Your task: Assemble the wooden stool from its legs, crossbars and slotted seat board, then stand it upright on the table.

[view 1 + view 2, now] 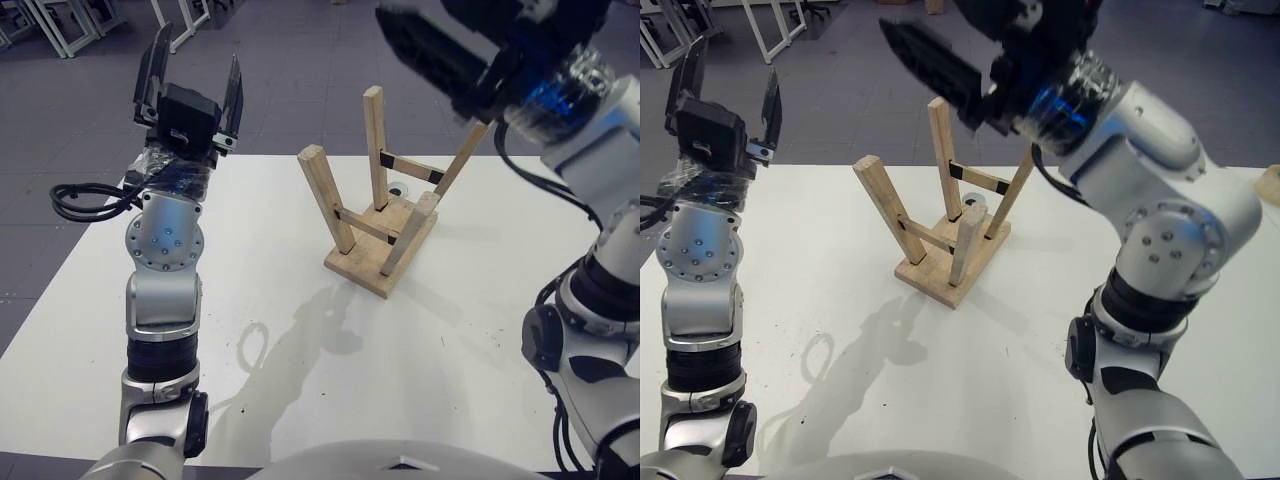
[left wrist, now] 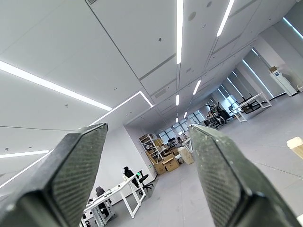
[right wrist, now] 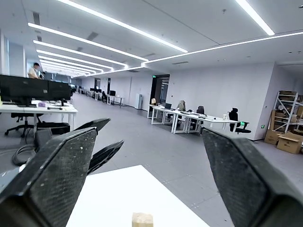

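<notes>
While the stool [image 1: 383, 232] rests upside down on the white worktop [image 1: 300, 380], its seat board [image 1: 358, 268] lies flat against the surface. Its four legs [image 1: 327, 195] point up and splay outward. Dark-ended crossbars [image 1: 412, 170] join the legs.

Well left of stool: a black cable [image 1: 75, 200] loops in the air from the left arm's wrist.

Left of stool, apart from it: the left tool [image 1: 200, 45] is raised above worktop level, pointing upward. Its fingers are spread wide and there is nothing between them.

Above stool, over its far right leg: the right tool [image 3: 151, 136] is held high. In the right wrist view its fingers stand wide apart and grip nothing, with one leg tip visible below the gap. There is no contact with the stool.
</notes>
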### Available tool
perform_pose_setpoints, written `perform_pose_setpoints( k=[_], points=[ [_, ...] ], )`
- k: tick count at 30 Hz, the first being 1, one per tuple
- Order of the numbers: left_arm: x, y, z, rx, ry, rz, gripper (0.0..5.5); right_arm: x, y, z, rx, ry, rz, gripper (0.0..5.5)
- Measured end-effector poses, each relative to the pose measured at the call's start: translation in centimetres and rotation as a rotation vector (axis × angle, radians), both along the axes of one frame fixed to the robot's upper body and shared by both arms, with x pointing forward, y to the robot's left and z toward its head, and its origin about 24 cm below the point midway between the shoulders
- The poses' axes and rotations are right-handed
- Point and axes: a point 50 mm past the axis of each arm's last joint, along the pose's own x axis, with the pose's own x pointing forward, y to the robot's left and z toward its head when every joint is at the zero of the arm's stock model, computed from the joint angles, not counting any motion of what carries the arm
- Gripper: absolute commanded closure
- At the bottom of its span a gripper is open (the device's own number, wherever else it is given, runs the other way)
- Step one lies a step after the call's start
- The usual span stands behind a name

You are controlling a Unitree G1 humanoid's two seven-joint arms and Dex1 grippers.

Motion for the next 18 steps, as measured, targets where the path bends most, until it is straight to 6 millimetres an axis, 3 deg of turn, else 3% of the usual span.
perform_pose_setpoints(
  k=[2, 5, 8, 11, 14, 16, 18],
  points=[
    [0.1, 0.0, -0.1, -0.003, 0.007, 0.002, 2.32, 0.7, 0.1, -1.5, -0.08, 0.047, -0.038, 1.49],
    [0.2, 0.2, -0.4, -0.006, 0.019, 0.008, 2.32, 0.9, -0.2, -9.3, -0.262, 0.297, -0.057, 1.49],
    [0.4, 0.2, -0.9, -0.022, 0.043, 0.011, 2.32, 0.2, 0.6, -10.8, -0.302, 0.252, -0.067, 1.49],
    [0.5, 0.2, -1.1, -0.029, 0.053, 0.011, 2.32, 1.0, 0.9, -10.4, -0.264, 0.236, -0.073, 1.49],
    [0.5, 0.3, -1.3, -0.035, 0.063, 0.017, 2.32, 1.5, -0.1, -9.2, -0.125, 0.278, -0.086, 1.49],
    [0.4, 0.5, -1.5, -0.049, 0.06, 0.028, 2.32, 1.6, -0.9, -6.0, 0.001, 0.199, -0.12, 1.49],
    [0.2, 0.9, -1.6, -0.074, 0.049, 0.052, 2.32, 1.7, -1.8, -4.9, 0.015, 0.145, -0.18, 1.49]
  ],
)
